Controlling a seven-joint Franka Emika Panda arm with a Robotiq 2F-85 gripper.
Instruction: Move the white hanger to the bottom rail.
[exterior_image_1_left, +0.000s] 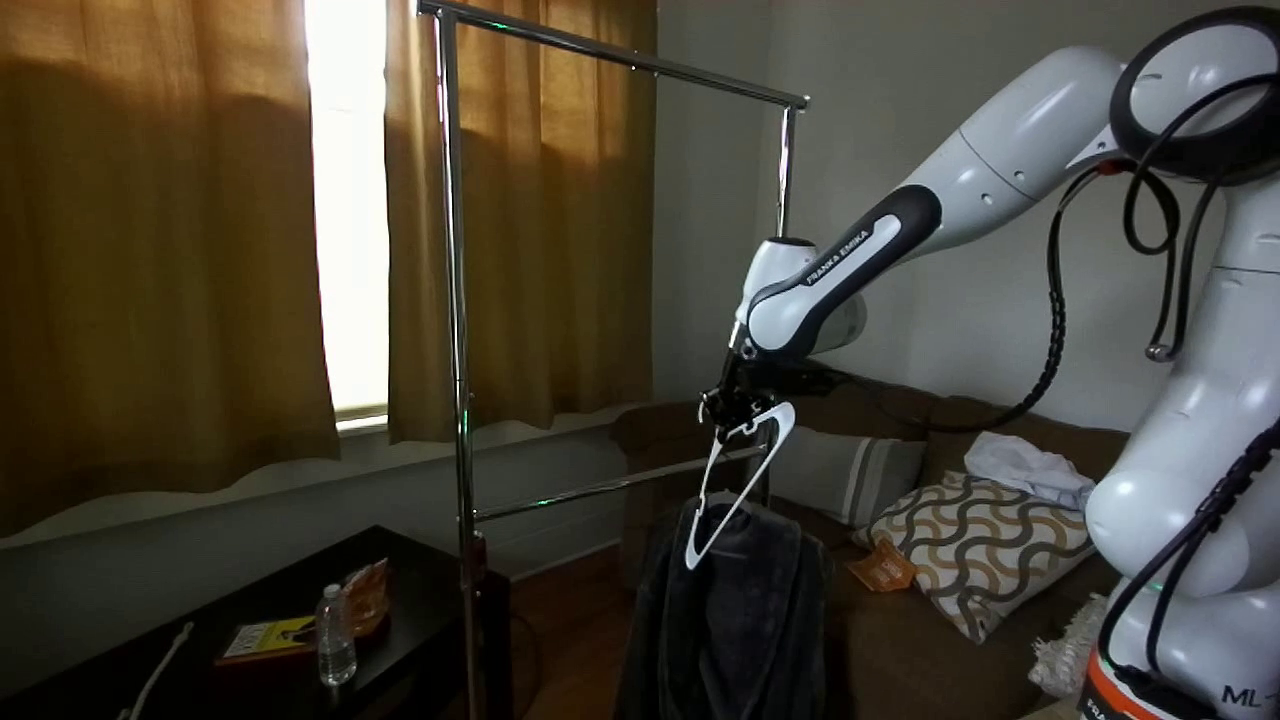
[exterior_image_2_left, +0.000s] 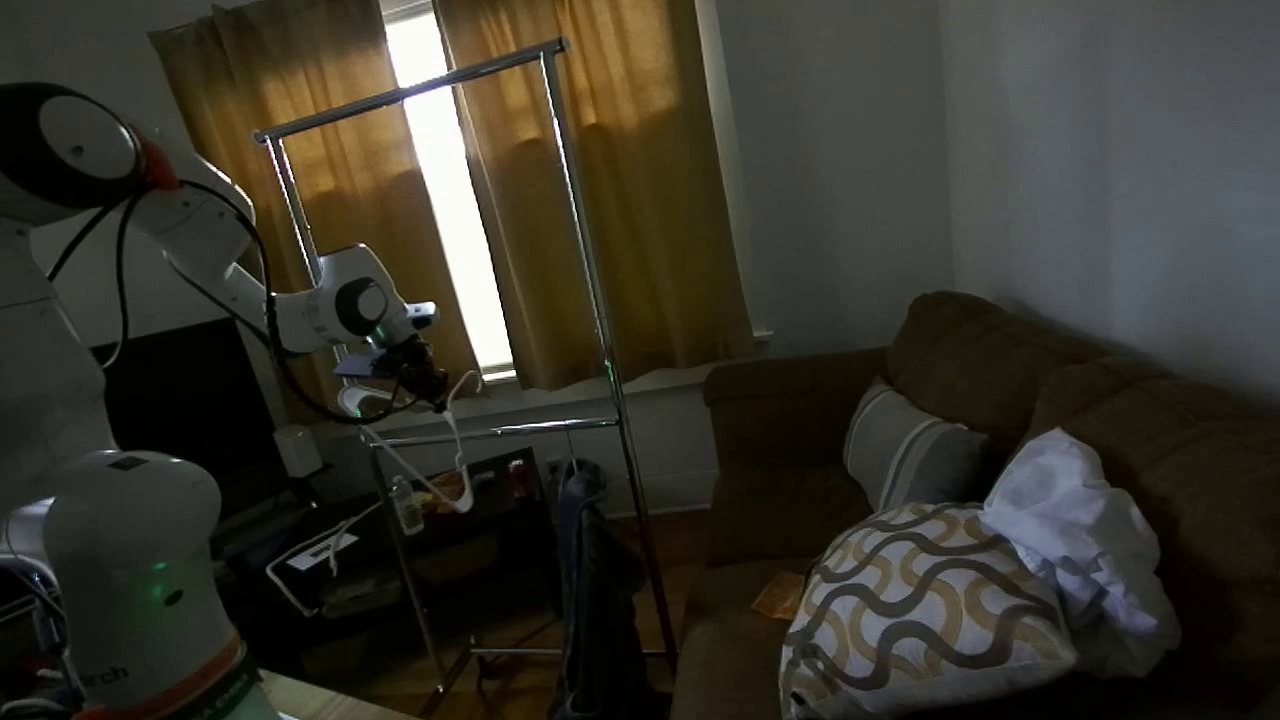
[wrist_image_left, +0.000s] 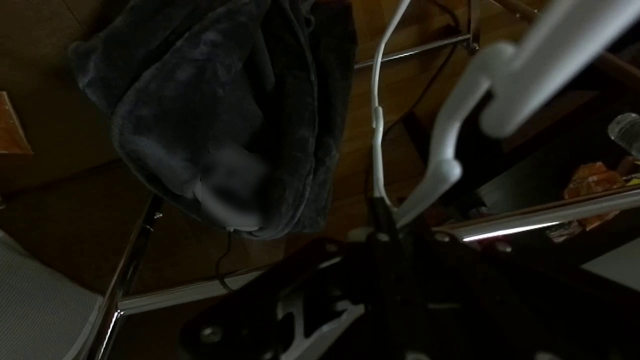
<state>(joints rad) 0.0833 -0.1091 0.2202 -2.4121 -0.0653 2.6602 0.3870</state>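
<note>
The white hanger (exterior_image_1_left: 783, 418) hangs tilted from my gripper (exterior_image_1_left: 735, 412), which is shut on it near the base of its hook. It also shows in an exterior view (exterior_image_2_left: 462, 498) and, close up, in the wrist view (wrist_image_left: 560, 62). The hook sticks out past the fingers. My gripper (exterior_image_2_left: 432, 390) is above the bottom rail (exterior_image_2_left: 540, 428). The rail also shows in an exterior view (exterior_image_1_left: 600, 487) and behind the fingers in the wrist view (wrist_image_left: 530, 220). The fingertips (wrist_image_left: 395, 225) are dark and partly hide the hanger. I cannot tell whether the hook touches the rail.
A dark garment (exterior_image_1_left: 740, 600) hangs from the bottom rail below my gripper. The rack's upright post (exterior_image_1_left: 455, 300) and top bar (exterior_image_1_left: 620, 54) frame the arm. A dark table (exterior_image_1_left: 420, 570) with a bottle (exterior_image_1_left: 335, 635) and a brown couch (exterior_image_2_left: 800, 420) stand nearby.
</note>
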